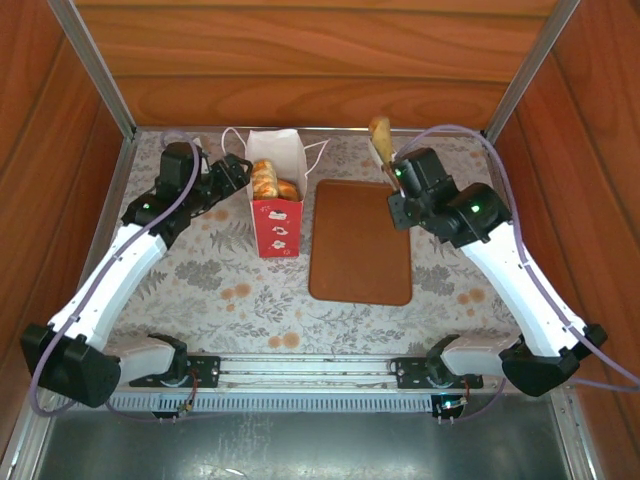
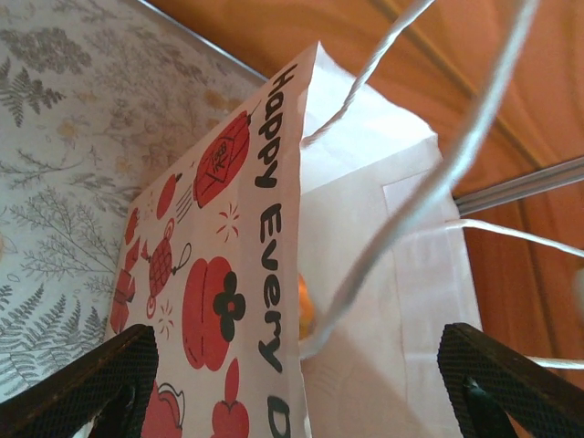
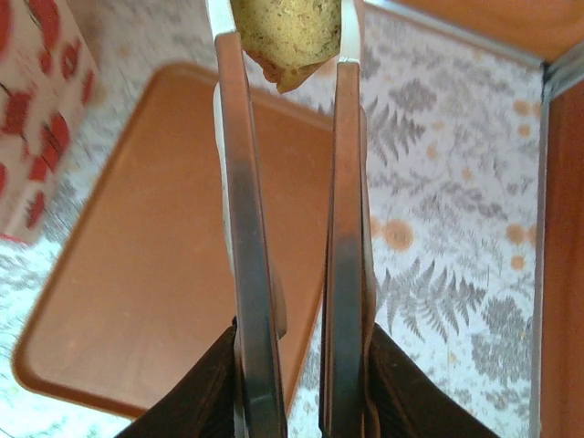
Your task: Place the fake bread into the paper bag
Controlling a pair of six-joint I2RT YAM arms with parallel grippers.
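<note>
Right hand point(image 3: 285, 36) tight on bread point(image 3: 290, 57)

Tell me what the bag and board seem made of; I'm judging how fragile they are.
Bag: thin matte paper, judging by its creases, folded seams and printed red pattern. Board: likely smooth, low-sheen plastic, given its rounded corners and raised rim; coated wood is possible.
</note>
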